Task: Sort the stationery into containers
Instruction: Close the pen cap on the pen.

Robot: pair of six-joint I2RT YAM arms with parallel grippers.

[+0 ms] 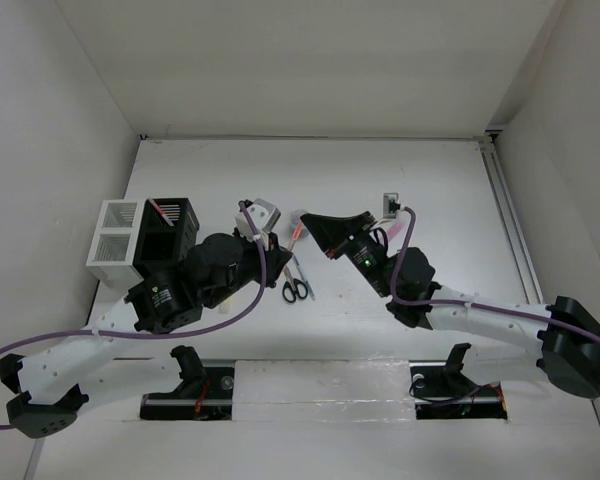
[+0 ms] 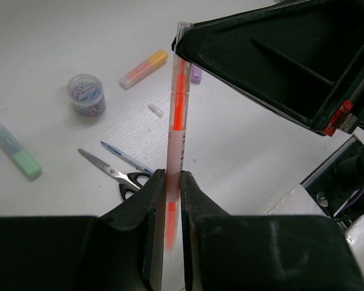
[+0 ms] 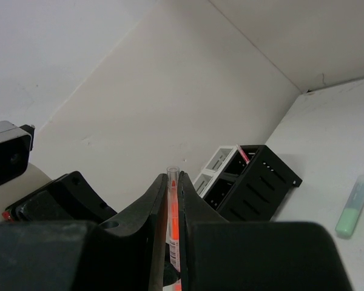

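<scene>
Holding one orange pen (image 2: pixel 177 115) from both ends, above the table near the centre of the top view.

The left gripper (image 2: pixel 170 200) is clamped on the pen's lower stretch. The right gripper (image 3: pixel 173 200) pinches its upper end, so the pen's long axis runs straight from one pair of jaws to the other. The black container (image 1: pixel 167 240) and white container (image 1: pixel 113 247) stand at the left of the top view, close beside the left gripper's side and well apart from the right gripper. The drop therefore looks like the left one's job, going in end-first.
</scene>
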